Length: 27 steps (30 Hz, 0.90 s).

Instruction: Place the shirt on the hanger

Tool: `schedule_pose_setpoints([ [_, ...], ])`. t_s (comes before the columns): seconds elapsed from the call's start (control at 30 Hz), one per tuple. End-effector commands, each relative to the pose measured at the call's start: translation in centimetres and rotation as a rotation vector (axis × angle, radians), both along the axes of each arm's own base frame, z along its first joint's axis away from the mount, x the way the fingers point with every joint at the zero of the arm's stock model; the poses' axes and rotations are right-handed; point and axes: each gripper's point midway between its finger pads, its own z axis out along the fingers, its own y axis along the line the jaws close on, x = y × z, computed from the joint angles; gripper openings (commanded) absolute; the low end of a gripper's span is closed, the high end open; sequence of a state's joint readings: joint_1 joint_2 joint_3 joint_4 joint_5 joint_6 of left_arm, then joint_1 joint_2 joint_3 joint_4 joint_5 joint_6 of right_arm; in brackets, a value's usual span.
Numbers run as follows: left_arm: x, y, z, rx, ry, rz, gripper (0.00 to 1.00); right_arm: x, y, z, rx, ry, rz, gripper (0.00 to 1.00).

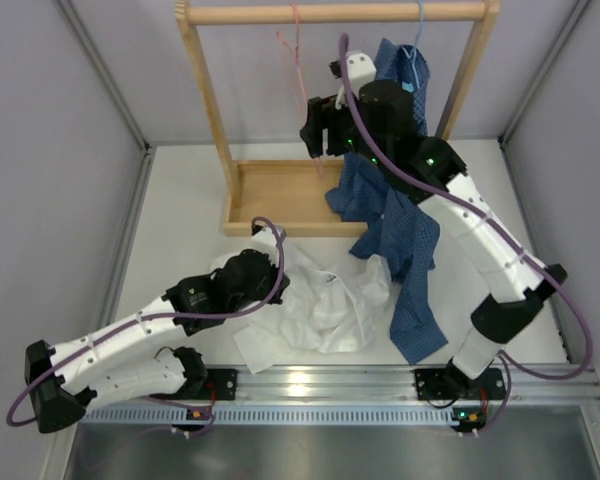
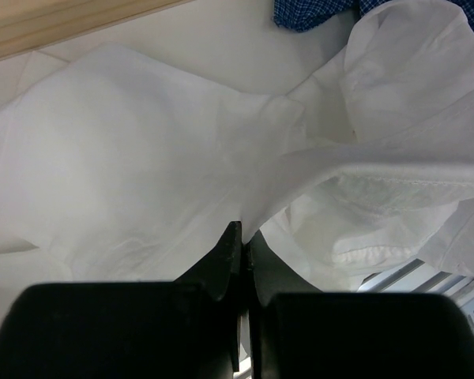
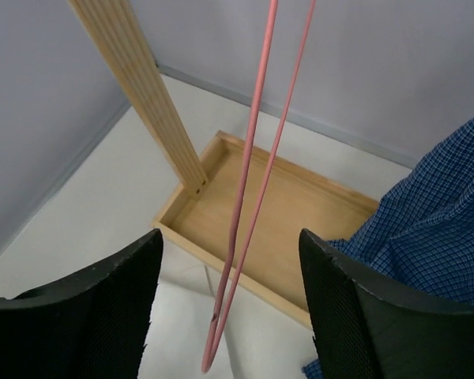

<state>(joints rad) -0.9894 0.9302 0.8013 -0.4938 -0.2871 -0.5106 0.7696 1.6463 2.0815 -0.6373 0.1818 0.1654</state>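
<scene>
Pinching the white shirt near the bench's front edge, the left gripper is closed; the right gripper is open around the pink hanger.

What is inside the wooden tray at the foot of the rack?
The wooden tray shows a bare floor where it is visible; nothing lies on it. The dark blue checked shirt drapes over its right end, so that part cannot be seen.

The shirt lies on the table just ahead of the left gripper. The hanger hangs between the right gripper's fingers. The tray sits below and beyond that gripper, the rack post to its left and another shirt to its right.
</scene>
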Motion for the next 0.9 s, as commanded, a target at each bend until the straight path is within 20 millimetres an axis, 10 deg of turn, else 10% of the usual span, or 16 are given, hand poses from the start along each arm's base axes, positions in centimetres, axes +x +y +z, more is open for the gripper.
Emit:
schedule_pose_setpoints([
  [0.0,0.5,0.0,2.1,-0.065,-0.065,0.014,0.00,1.8,0.5,-1.5,-0.089,0.028,0.000,0.65],
  [0.47,-0.2,1.0,1.4,-0.034,-0.053,0.009,0.00,5.5,0.6,-4.0,-0.138,0.046,-0.085,0.08],
  [0.87,-0.4,0.5,0.2,-0.007,-0.019,-0.014,0.00,4.8,-0.1,-3.2,-0.129,0.032,-0.088,0.07],
])
